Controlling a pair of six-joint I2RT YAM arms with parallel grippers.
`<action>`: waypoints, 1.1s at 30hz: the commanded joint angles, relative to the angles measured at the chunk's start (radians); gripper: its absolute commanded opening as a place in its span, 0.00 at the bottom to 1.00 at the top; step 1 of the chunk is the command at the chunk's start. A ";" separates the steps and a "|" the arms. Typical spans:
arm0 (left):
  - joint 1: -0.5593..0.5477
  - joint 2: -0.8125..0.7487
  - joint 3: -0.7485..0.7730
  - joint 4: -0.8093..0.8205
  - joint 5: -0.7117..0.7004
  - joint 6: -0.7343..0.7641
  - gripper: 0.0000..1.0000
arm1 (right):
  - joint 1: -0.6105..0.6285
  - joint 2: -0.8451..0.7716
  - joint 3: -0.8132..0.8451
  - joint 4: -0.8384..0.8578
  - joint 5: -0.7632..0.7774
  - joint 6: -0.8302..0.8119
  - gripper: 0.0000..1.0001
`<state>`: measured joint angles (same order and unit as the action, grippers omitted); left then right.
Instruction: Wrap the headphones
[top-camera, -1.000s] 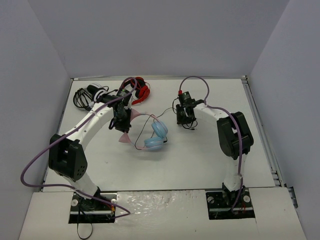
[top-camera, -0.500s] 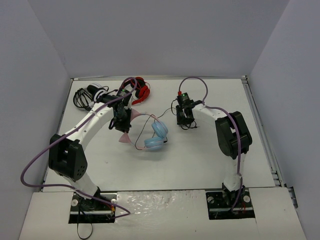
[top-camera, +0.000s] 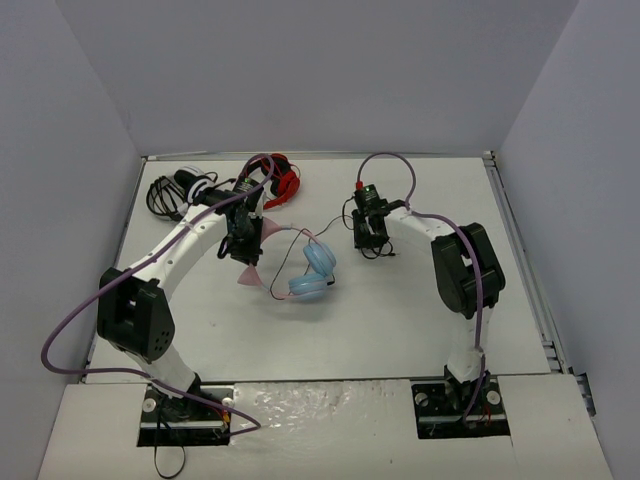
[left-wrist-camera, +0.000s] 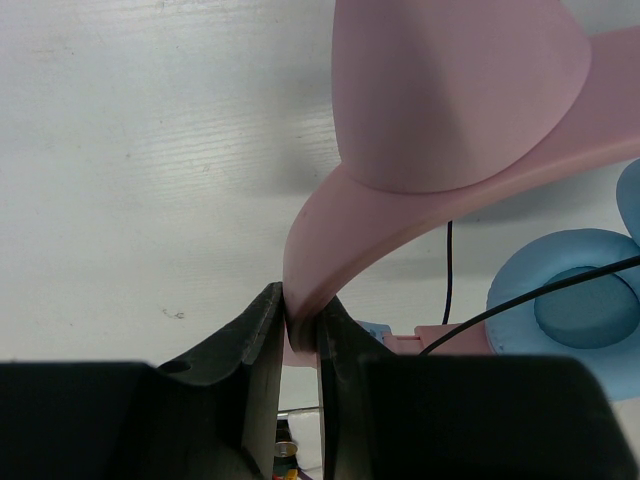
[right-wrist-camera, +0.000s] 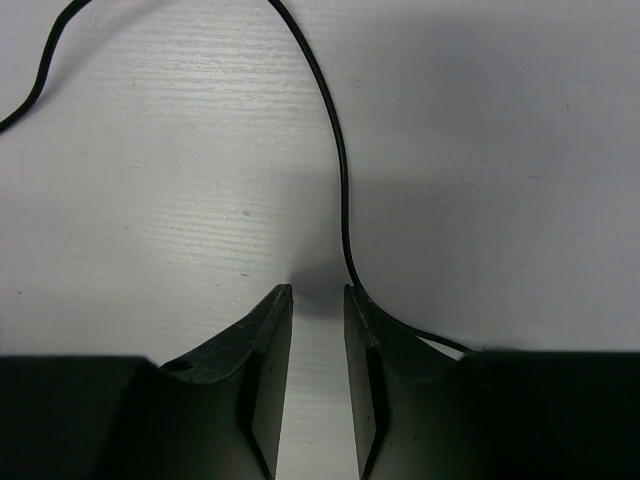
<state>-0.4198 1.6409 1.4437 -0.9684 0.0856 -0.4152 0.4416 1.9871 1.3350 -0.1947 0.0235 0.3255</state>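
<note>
White table (top-camera: 400, 310) | my left gripper (left-wrist-camera: 300, 335) clamps headphones (top-camera: 316, 264) by headband (left-wrist-camera: 400, 220) | my right gripper (right-wrist-camera: 318, 300) narrowly parted, empty, beside loose cable (right-wrist-camera: 341, 170) | wrapping seemingly started

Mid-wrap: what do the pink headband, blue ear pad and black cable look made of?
Headband: likely moulded plastic, smooth matte, crisp edges. Ear pad: probably foam-filled leatherette, puffy ring, soft sheen. Cable: thin, rubbery-looking sheath, bends freely.

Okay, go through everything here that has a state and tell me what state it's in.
headphones: held up, headband pinched, partly wrapped.
cable: loose, trailing across the table.
left gripper: shut on the headband.
right gripper: slightly open, holding nothing; cable beside one finger.
red-and-black headphones: lying untouched, far edge.
black-and-white headphones: lying untouched, far left corner.
</note>
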 joint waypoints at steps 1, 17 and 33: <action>-0.005 -0.056 0.041 0.027 0.032 0.003 0.00 | 0.008 -0.096 0.047 -0.006 0.033 -0.019 0.25; -0.006 -0.058 0.042 0.020 0.037 0.008 0.00 | -0.013 -0.062 0.082 -0.017 0.087 -0.055 0.25; -0.006 -0.050 0.052 0.014 0.035 0.010 0.00 | -0.023 -0.012 0.082 -0.032 0.065 -0.083 0.25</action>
<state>-0.4198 1.6409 1.4434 -0.9688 0.0891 -0.4046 0.4240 1.9724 1.3888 -0.2173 0.0825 0.2590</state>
